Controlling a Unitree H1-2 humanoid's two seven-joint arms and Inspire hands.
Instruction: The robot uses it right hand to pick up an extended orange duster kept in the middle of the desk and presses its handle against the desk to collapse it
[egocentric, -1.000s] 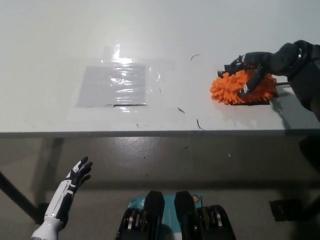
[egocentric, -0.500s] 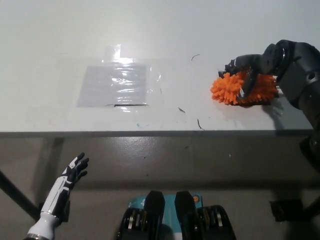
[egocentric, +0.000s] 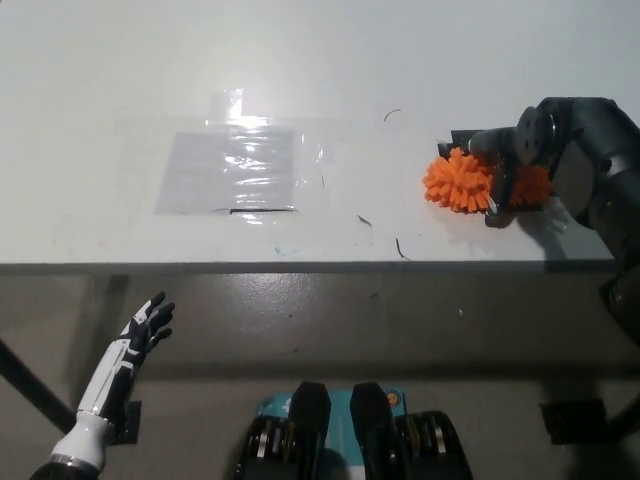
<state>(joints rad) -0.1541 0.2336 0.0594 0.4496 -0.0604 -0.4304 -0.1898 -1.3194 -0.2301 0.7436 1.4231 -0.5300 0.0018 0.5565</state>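
Across the whole upper part of your head view runs the white desk (egocentric: 120, 100), and it matters here as more than a support: by the task it is the hard surface you will press the handle against, so the bare stretch around the duster is what you need.

Near the desk's middle a sheet of clear film (egocentric: 235, 170) is taped flat; it lies well apart from the work and I judge it plays no part.

At the right side, close to the front edge, sits the orange duster (egocentric: 462, 183), not in the middle where the task puts it. Only its fluffy head shows plainly; a dark base peeks out under it, and the handle is hidden behind your arm, so you cannot tell from here whether it is extended or collapsed.

Your black right hand (egocentric: 512, 165) comes in from the right and lies over the far side of the head, fingers reaching down into the fluff. It looks open over the duster, not yet in a grip on the head that would leave the handle end free to be pushed down.

Your white left hand (egocentric: 142, 328) hangs below the desk edge at lower left, fingers spread, holding nothing, out of the way.
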